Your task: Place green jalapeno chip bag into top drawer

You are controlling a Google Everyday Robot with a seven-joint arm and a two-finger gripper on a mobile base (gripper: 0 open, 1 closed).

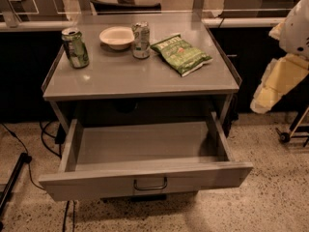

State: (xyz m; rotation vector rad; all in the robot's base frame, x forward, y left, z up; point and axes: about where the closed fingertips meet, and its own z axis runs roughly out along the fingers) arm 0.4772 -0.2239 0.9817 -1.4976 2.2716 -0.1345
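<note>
The green jalapeno chip bag [181, 54] lies flat on the right part of the grey cabinet top [120, 76]. It is crinkly green with pale lettering and a small red mark. The top drawer [145, 156] is pulled wide open below the top, and its inside is bare. Its flat front panel carries a small curved metal handle [150, 184] at the centre. My gripper [275, 83] shows as a pale yellowish and white shape at the right edge. It hangs beside the cabinet, apart from the bag and right of the drawer.
A green drink can [75, 48] stands at the left of the top. A white bowl [117, 36] and a silver-green can [141, 40] stand at the back. Cables [46, 134] trail on the speckled floor at the left. A wheeled stand [292, 129] is at the right.
</note>
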